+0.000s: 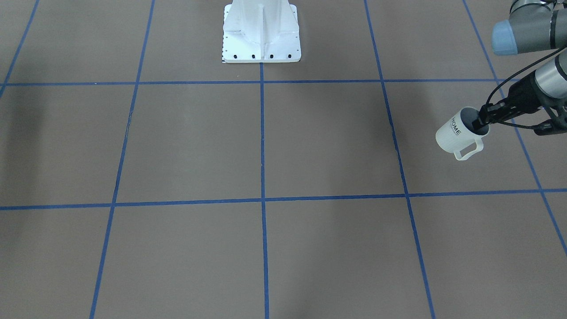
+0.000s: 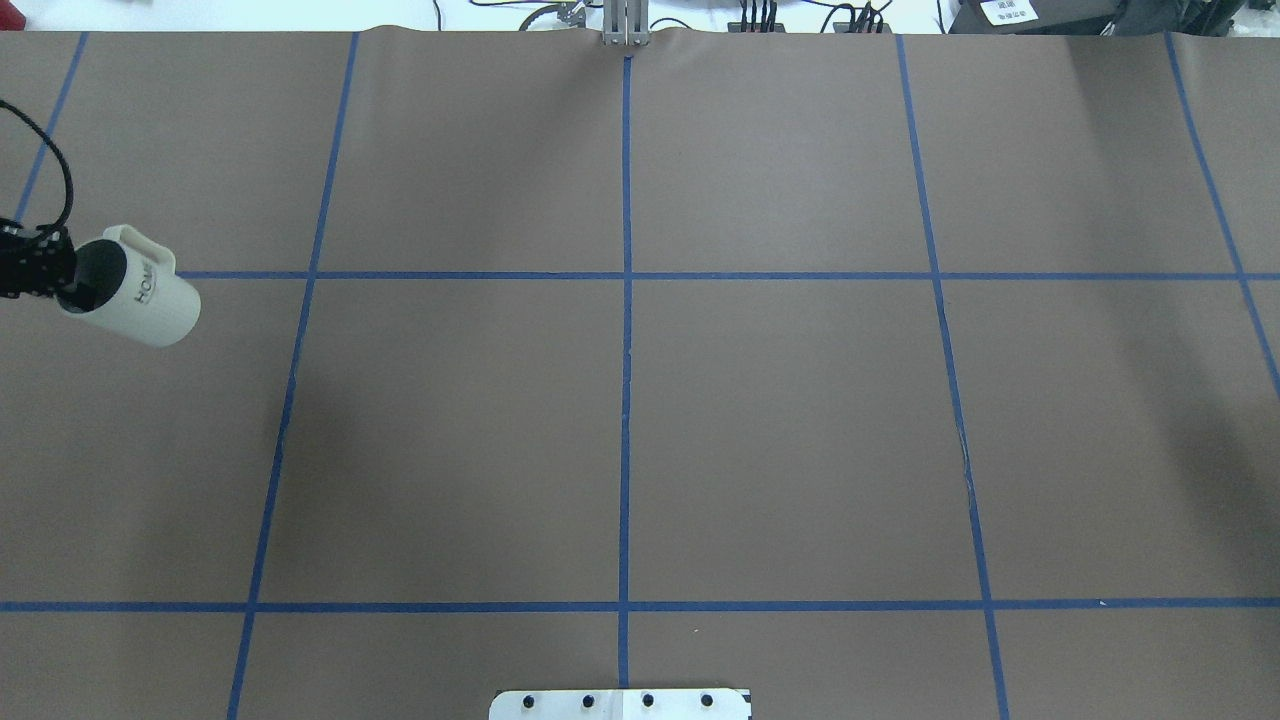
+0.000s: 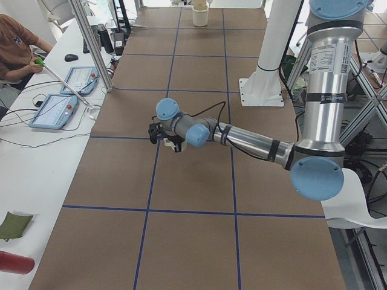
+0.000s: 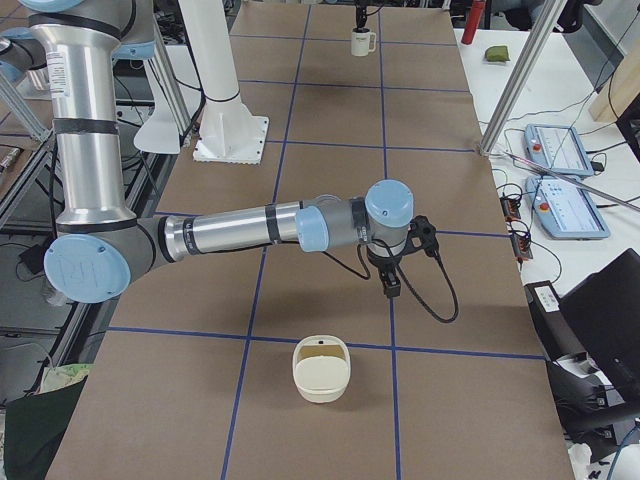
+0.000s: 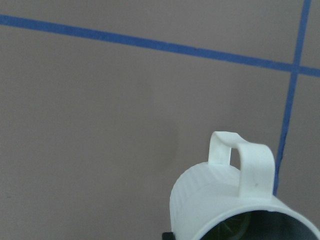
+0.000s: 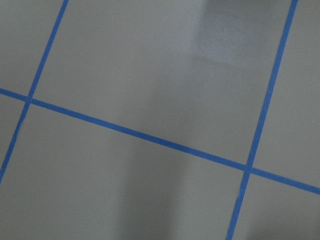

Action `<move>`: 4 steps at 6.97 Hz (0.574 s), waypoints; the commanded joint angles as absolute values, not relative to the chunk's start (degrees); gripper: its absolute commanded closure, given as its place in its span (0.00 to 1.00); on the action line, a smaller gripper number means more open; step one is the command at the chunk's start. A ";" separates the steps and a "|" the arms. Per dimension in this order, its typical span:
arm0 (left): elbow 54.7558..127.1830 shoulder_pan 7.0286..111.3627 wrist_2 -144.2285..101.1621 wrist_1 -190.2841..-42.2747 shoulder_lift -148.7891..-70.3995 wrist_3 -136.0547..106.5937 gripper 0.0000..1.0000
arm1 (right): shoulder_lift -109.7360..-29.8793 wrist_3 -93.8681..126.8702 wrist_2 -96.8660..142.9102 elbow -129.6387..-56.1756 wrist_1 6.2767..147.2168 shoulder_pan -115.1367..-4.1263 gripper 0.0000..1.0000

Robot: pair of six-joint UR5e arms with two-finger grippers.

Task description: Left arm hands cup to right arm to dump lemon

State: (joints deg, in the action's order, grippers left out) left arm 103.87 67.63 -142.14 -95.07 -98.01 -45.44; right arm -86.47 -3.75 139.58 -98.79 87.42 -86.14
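At the table's point(image 2: 640, 420) left edge we find the cup point(image 2: 135, 292), with the brown grid stretching open toward the middle. The left gripper point(image 1: 482, 122) is clamped on its rim, one finger inside. The lemon point(image 5: 233, 227) is just a dim glimpse in the mouth. The right gripper point(image 4: 390, 285) shows in the right view, its fingers wide open.
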 commanded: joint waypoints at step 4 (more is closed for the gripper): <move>94.33 62.08 -141.94 -76.46 -127.24 -74.37 1.00 | -69.91 19.46 120.30 -98.70 73.07 -65.44 0.02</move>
State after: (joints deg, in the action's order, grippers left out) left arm 97.88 65.32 -141.96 -76.36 -122.20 -64.61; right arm -74.56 12.40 127.96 -98.65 77.27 -71.66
